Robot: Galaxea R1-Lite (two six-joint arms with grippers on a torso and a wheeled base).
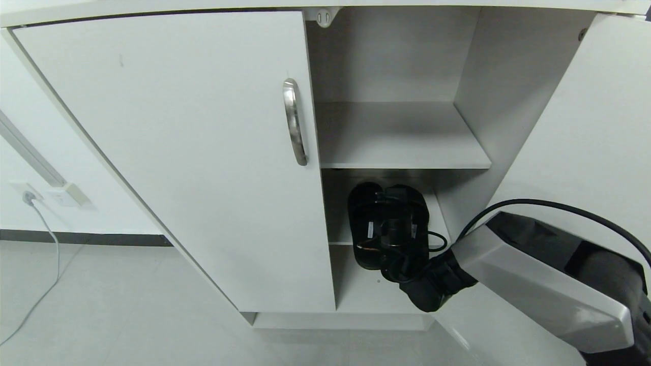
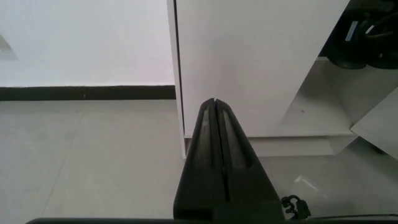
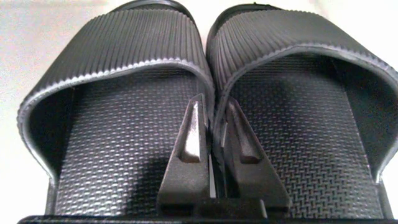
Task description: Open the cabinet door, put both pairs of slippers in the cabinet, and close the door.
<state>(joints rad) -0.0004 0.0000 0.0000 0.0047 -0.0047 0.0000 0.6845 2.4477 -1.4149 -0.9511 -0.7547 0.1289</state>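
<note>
A pair of black slippers is in the white cabinet's lower compartment, heels sticking out over the shelf's front edge. My right arm reaches in from the lower right. In the right wrist view my right gripper is shut on the two touching inner walls of the left slipper and right slipper. My left gripper is shut on nothing, held out level, facing the cabinet's closed left door. The slippers also show past it.
The cabinet's left door with its metal handle is closed. The right door stands swung open beside my right arm. An upper shelf sits above the slippers. A wall socket with a cable is at far left.
</note>
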